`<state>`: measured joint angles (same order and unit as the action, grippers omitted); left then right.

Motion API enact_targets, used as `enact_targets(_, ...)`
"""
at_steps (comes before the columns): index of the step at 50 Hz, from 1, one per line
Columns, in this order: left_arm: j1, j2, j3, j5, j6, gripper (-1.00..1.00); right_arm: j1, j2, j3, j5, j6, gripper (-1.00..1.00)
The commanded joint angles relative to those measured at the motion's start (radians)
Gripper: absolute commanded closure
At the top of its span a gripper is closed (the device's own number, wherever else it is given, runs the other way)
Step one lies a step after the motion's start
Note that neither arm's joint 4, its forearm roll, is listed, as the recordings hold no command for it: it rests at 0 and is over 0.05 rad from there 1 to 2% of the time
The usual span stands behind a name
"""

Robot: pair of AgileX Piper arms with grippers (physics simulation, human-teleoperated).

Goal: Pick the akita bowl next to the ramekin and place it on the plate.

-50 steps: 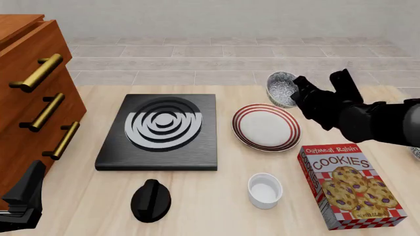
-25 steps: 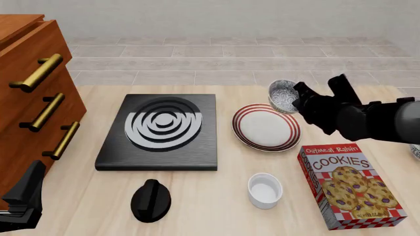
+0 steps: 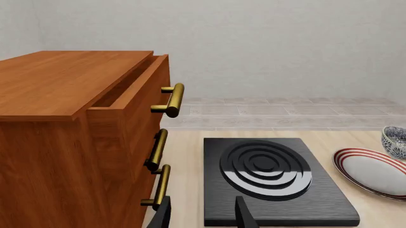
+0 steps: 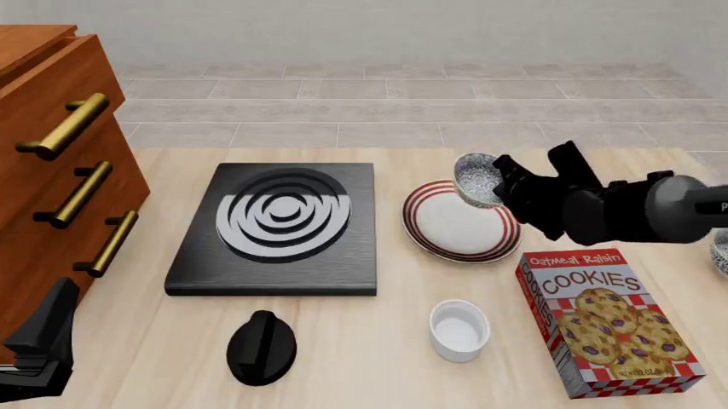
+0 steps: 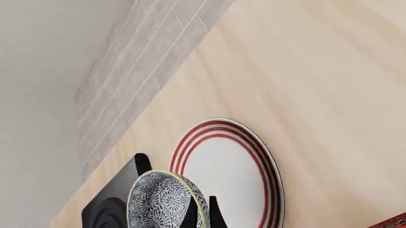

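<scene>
The akita bowl (image 4: 475,177) hangs tilted on its side over the far right rim of the red-striped plate (image 4: 446,227). My right gripper (image 4: 496,184) is shut on the bowl's rim. In the right wrist view the patterned bowl (image 5: 159,200) sits pinched between the fingers (image 5: 190,214), above the plate (image 5: 231,172). The white ramekin (image 4: 459,331) stands alone near the front, left of the cookie box. My left gripper (image 3: 203,216) is open and holds nothing, low beside the cabinet at the front left (image 4: 43,341). The left wrist view also catches the bowl (image 3: 394,140) and plate (image 3: 371,170).
A black stove plate with a ringed burner (image 4: 279,226) lies left of the plate, with a black knob (image 4: 262,345) in front of it. A wooden drawer cabinet (image 4: 57,170) fills the left side. A cookies box (image 4: 609,324) lies at the front right.
The right gripper has carried the bowl left and lower, from beyond the plate's far right to over its rim. The left arm has not moved.
</scene>
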<state>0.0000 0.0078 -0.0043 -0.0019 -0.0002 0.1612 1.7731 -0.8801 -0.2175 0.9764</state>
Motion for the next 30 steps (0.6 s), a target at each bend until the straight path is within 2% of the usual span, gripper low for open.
enact_targets(1,0.0,0.0,0.0,0.0,0.0,-1.0,0.005,0.054,-0.02,-0.026,0.018,1.0)
enact_targets(17,0.0,0.0,0.0,0.0,0.0,-1.0,-0.009,0.112,-0.057,-0.04,-0.001,1.0)
enact_targets(30,0.0,0.0,0.0,0.0,0.0,-1.0,0.007,0.158,-0.067,-0.059,0.014,1.0)
